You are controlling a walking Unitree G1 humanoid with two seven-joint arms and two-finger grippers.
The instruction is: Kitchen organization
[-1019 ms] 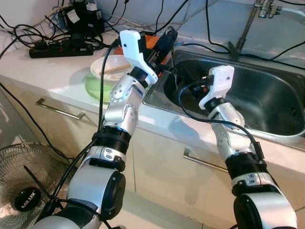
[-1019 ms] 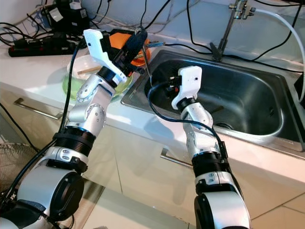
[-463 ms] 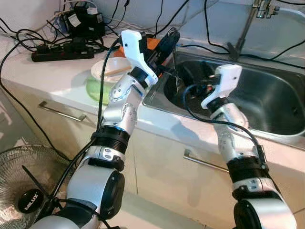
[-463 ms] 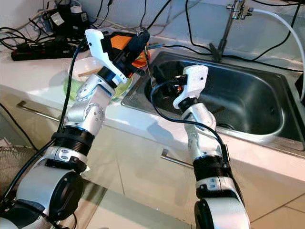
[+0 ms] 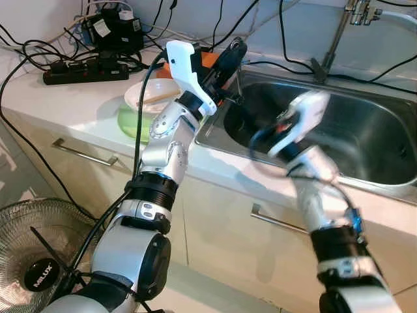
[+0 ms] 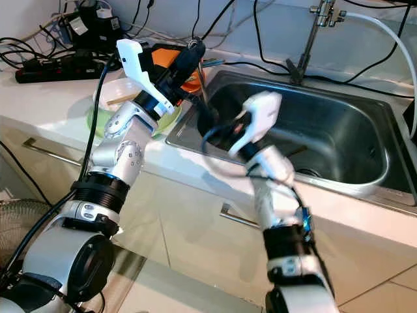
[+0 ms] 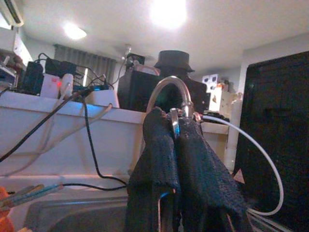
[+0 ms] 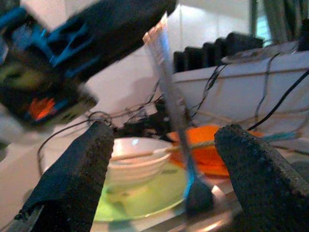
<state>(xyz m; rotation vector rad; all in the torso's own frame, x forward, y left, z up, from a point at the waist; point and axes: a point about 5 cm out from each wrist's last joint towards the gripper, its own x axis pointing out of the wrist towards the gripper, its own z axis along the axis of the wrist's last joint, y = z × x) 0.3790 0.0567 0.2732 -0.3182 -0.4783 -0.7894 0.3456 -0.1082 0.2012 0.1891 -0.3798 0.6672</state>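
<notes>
Jaws of the left gripper (image 6: 190,53) are pinched on a thin metal utensil (image 6: 201,91) hanging over the steel sink (image 6: 339,137)'s rim. Right gripper (image 8: 159,159), jaws spread apart, faces it. Behind: white bowl (image 5: 151,96) on green plate (image 5: 130,122), on the bench (image 5: 58,98).

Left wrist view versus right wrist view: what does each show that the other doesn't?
Left wrist view: the faucet arching behind the left gripper's shut fingers, and a white hose. Right wrist view: the right gripper's open fingers framing a white bowl on a green plate. Both: the thin utensil the left gripper holds.
</notes>
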